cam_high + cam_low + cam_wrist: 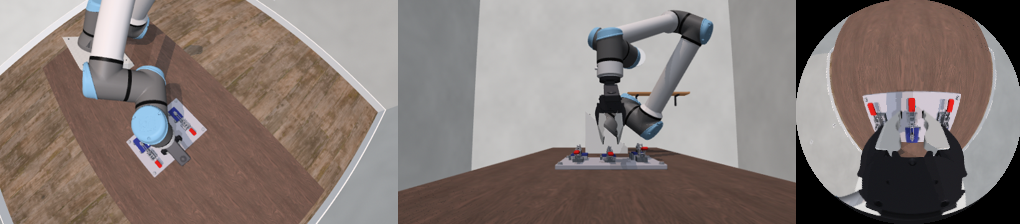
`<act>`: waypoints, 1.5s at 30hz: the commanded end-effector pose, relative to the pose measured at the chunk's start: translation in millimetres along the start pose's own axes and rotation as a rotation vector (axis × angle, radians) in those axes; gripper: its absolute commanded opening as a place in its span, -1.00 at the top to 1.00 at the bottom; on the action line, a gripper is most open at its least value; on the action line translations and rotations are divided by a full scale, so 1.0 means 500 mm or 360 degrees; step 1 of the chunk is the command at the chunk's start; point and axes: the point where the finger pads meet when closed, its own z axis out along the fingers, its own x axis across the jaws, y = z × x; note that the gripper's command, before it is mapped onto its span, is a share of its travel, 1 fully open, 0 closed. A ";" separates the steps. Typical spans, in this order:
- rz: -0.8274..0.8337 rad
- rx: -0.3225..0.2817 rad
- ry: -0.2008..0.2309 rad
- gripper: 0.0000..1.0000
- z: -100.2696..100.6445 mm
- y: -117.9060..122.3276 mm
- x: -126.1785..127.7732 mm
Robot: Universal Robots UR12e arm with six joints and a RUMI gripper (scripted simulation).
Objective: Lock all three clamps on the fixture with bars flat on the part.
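Gripper (pixel 610 141) is held above the fixture plate (pixel 591 166), clear of every clamp; a gap to the hardware below is seen in the exterior view. Fingers are partly closed with nothing between them, so nothing is gripped.

Fixture plate is seated on the table (pixel 597 193), with three clamps in a row across it. From the wrist view, the middle clamp (pixel 911 120) is framed between the two finger tips, its red handle tip (pixel 911 104) pointing away from the camera and its blue part (pixel 910 134) nearest the palm. The long axis of that clamp is thus run fore-aft through the jaw gap, not across it.

Left-hand clamp in the wrist view (pixel 876 116) and right-hand clamp (pixel 945 112) are set outboard of the fingers, each well apart from the tips.

Key relation: the middle clamp lies straight below the gripper, in line with it; the other two are offset sideways along the row. In the exterior view the far-right red handle (pixel 643 149) appears raised above the other two, (pixel 576 152) and (pixel 610 154), so that clamp is judged most likely unlocked. Lock state of the lower two cannot be confirmed from handle height alone. If that is the target, a sideways shift along the row would be needed before descent.
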 end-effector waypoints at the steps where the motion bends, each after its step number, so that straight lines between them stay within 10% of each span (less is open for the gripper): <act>1: -0.0009 0.0002 0.0005 0.44 -0.004 -0.006 -0.003; 45: -0.0008 0.0007 0.0008 0.44 -0.121 -0.007 -0.001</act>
